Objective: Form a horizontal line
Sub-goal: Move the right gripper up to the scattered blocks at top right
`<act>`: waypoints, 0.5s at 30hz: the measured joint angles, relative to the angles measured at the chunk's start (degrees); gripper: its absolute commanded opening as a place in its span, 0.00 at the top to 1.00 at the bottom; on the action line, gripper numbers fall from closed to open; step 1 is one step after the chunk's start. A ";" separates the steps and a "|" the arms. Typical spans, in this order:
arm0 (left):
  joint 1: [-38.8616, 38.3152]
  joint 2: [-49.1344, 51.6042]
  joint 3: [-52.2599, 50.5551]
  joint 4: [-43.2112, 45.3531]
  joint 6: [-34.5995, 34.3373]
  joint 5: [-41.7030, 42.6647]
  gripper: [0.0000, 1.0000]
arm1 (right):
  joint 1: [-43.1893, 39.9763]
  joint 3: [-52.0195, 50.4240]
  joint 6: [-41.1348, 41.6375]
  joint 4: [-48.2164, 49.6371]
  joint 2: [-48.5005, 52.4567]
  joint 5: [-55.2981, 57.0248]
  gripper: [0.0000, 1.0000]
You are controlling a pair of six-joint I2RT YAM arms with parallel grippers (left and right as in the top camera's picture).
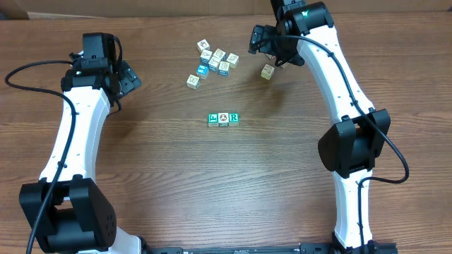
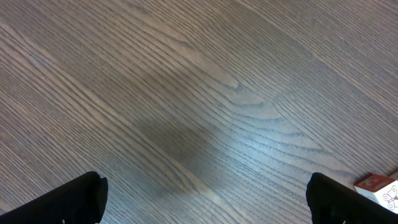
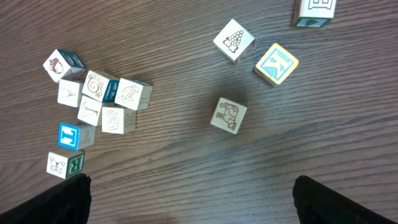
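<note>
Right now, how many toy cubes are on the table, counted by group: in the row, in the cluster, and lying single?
Cubes in the horizontal line: 3
Cubes in the loose cluster: 8
Single loose cubes: 4
Total: 15

A dark wood-grain table (image 1: 162, 176) fills the view, with perhaps cardboard (image 1: 141, 8) along its far edge.

Red-edged cube (image 2: 377, 186) cut off btm-right, left wrist; teal-sided cube (image 3: 315, 12) cut off top.
</note>
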 measured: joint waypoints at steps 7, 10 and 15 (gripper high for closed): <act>0.00 0.00 0.00 0.00 0.00 0.00 0.00 | 0.00 0.00 0.02 1.29 0.00 0.13 0.00; 0.00 0.00 0.00 0.00 0.00 0.00 0.00 | 0.00 0.00 0.04 2.01 0.00 0.17 0.00; 0.00 0.00 0.00 0.00 0.00 0.00 0.00 | 0.00 0.00 0.04 2.27 0.00 0.42 0.00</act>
